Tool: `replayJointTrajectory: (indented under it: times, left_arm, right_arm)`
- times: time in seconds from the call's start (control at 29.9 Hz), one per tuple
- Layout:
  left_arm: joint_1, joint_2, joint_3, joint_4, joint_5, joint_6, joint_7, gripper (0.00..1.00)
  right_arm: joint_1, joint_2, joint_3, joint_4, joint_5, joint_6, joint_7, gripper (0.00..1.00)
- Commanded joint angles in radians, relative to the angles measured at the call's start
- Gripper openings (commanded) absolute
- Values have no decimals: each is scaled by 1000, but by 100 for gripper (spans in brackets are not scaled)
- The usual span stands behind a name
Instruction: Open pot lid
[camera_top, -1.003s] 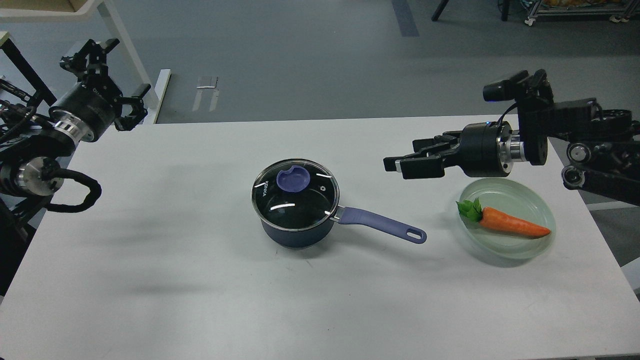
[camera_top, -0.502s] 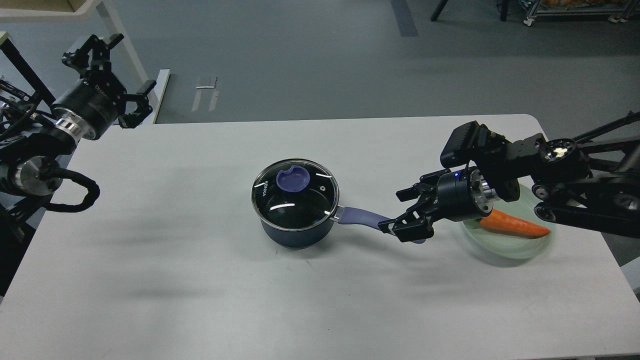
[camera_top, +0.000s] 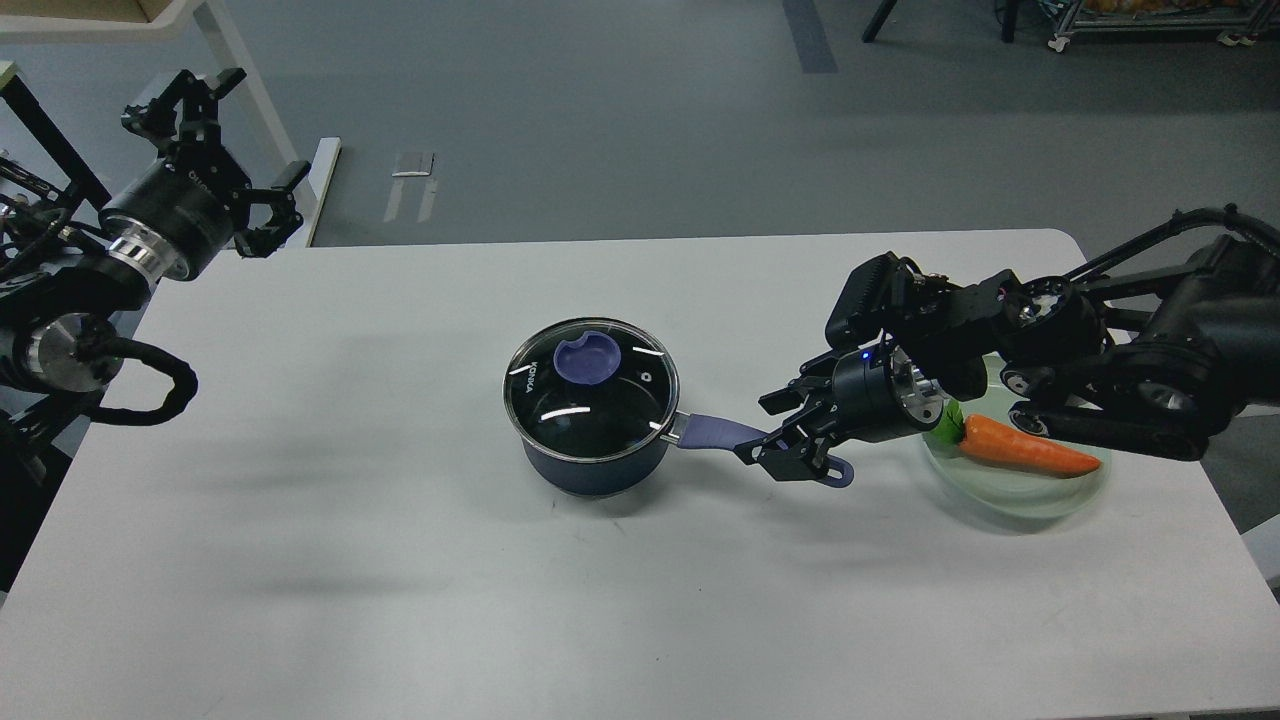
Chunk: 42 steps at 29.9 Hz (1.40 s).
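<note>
A dark blue pot (camera_top: 592, 468) stands at the middle of the white table (camera_top: 400, 560). Its glass lid (camera_top: 590, 395) with a purple knob (camera_top: 585, 359) sits shut on it. The purple pot handle (camera_top: 715, 432) points right. My right gripper (camera_top: 772, 436) is low over the outer end of the handle, fingers spread above and below it; I cannot tell whether they touch it. My left gripper (camera_top: 240, 130) is open and empty, raised beyond the table's far left corner, well away from the pot.
A pale green plate (camera_top: 1045, 495) holding an orange carrot (camera_top: 1025, 450) with green leaves sits to the right of the pot handle, partly behind my right arm. A white table leg (camera_top: 255, 100) stands behind the left gripper.
My right arm has swung down and left, from above the plate to the pot handle's end, and edged a little further left. The left gripper has barely moved.
</note>
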Motion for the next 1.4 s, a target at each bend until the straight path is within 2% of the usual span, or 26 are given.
replayJointTrajectory:
  times: [0.0,0.2,0.33,0.47,0.5,0.54,0.74,1.04,1.2,1.37]
  left_arm:
    - [0,0,-1,0,0,2,0,99]
    - [1,18,-1,0,0,0,0,99]
    - [1,21,1,0,0,0,0,99]
    - [1,21,5,-1,0,2,0,99]
    - [1,21,5,-1,0,2,0,99]
    - [0,20,7,-1,2,3,0,99]
    - [-7,14,18,-1,37,3,3,99]
    - [-33,15,13,-141,444,26,-3,99]
    - [-88,5,15,-265,795,84,-14,99]
    - [-103,-77,16,-345,1176,157,-21,99]
  right_arm:
    - [-7,0,0,3,2,0,14,64]
    - [-27,2,-2,3,2,0,19,61]
    - [-19,9,-2,2,0,0,19,47]
    - [-13,12,-3,2,0,1,17,36]
    - [-13,12,-3,2,0,1,17,36]
    - [-15,12,-5,2,-1,3,17,31]
    - [-16,9,-5,2,0,3,17,20]
    - [-12,11,-5,0,2,7,17,15]
    - [-12,5,-5,3,2,9,17,14]
    - [-12,2,-7,5,0,10,17,13]
